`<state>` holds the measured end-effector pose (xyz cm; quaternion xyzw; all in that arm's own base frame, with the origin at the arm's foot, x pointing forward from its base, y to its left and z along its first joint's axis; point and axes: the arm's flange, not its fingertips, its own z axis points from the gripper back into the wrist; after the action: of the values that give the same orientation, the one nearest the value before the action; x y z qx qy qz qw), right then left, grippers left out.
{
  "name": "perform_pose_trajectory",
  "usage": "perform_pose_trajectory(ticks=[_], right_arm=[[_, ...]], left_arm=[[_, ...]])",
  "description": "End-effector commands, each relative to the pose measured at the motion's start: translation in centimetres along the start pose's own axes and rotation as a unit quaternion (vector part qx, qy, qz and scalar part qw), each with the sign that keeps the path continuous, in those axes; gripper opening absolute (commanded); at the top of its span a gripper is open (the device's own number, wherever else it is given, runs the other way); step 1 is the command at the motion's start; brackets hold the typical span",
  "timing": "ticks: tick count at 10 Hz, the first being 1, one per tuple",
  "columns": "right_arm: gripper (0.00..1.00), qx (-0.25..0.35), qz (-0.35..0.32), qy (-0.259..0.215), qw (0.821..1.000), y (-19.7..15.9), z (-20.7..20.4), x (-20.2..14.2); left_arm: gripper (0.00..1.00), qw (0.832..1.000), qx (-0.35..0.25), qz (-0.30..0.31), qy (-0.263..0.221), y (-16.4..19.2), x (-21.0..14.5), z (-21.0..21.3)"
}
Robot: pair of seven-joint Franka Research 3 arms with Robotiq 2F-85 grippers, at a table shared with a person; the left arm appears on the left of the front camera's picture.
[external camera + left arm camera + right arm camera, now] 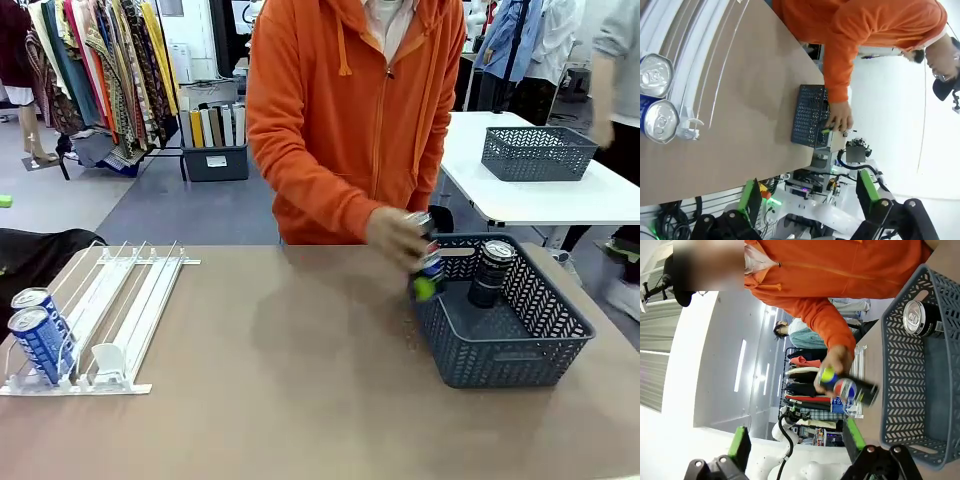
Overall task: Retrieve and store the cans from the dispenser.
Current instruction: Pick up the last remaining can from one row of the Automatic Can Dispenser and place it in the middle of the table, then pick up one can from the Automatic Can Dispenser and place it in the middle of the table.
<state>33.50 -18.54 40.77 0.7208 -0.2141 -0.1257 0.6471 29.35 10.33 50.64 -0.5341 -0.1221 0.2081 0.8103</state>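
Hand [396,236] holds Pepsi can [428,274] at basket [500,352] rim; left jaws, right jaws wide.

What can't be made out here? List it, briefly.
- Dark Pepsi-logo aluminium can: front view, motion-blurred and partly covered by the person's hand.
- Black can in the dark grey mesh basket: front view, print too small to read.
- Blue-and-white cans: left wrist view, cut by the left edge.

Person's hand [398,236] and the Pepsi can [428,272] it's gripping are smearing with motion blur. The black can's [492,266] lower half is in view inside the basket. The left wrist view's edge is cropping both blue cans [656,75].
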Motion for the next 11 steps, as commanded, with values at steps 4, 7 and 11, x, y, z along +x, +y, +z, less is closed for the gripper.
perform_pose_trajectory(ticks=[4,7,11], right_arm=[[1.00,-0.001,0.006,0.009,1.000,0.3,0.1,0.1],[1.00,-0.001,0.006,0.009,1.000,0.3,0.1,0.1],[1.00,-0.001,0.006,0.009,1.000,0.3,0.1,0.1]], left_arm=[[1.00,1.000,-0.005,-0.012,-0.004,-0.3,-0.2,0.3],[1.00,1.000,-0.005,-0.012,-0.004,-0.3,-0.2,0.3],[1.00,0.879,0.446,-0.159,-0.053,-3.3,-1.4,-2.3]])
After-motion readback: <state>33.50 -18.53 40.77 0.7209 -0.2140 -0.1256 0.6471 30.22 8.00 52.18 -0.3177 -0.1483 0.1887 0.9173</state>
